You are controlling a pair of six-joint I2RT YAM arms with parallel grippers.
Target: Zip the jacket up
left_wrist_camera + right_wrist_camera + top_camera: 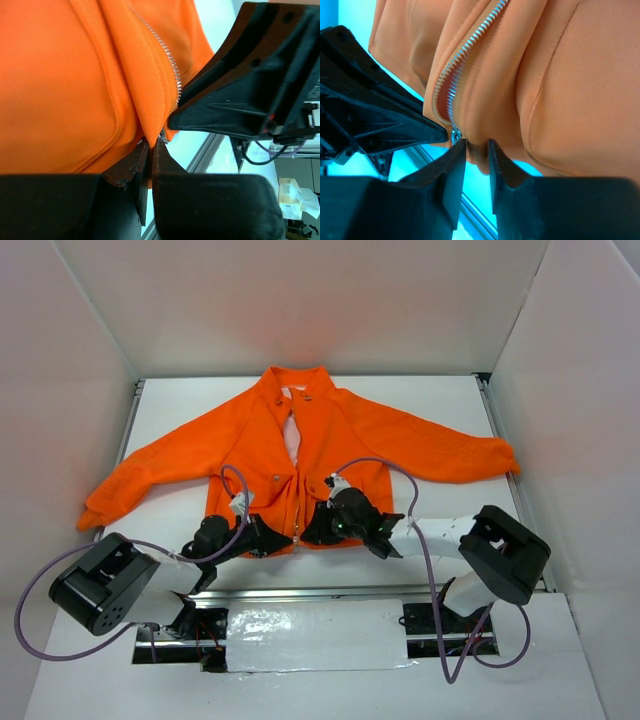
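The orange jacket lies flat on the white table, collar at the far side and its front gaping open below the collar. Both grippers are at the bottom hem beside the centre zipper. My left gripper is shut on the hem edge just left of the zipper's lower end, with fabric pinched between its jaws. My right gripper is opening at a fold of hem just right of the zipper. The silver zipper slider sits at the bottom end of the teeth, touching the right gripper's left finger.
The table's metal front rail runs just behind the arm bases. White walls enclose the table on the left, right and far sides. The sleeves spread out to both sides. Purple cables loop above both arms.
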